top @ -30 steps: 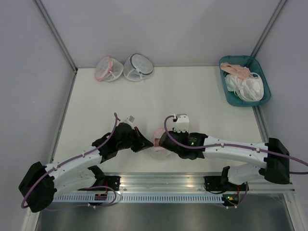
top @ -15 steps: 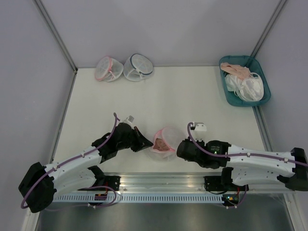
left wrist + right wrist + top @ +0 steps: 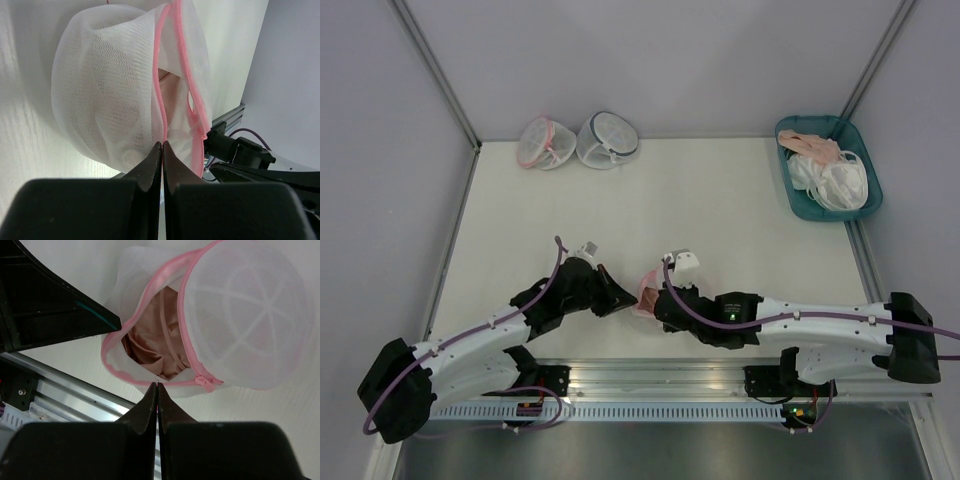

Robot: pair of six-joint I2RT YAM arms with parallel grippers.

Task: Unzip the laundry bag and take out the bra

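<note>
- Our right gripper (image 3: 157, 386), fingers pressed together, has returned to the laundry bag (image 3: 245, 315).
- Our left gripper (image 3: 162, 146) pinches its rim; its mouth gapes toward the right gripper, bra (image 3: 152, 342) inside.

The laundry bag (image 3: 240, 315) gapes unzipped; bra (image 3: 152, 342) bunched inside; right claw (image 3: 157, 386) closed at its lower rim.
</note>
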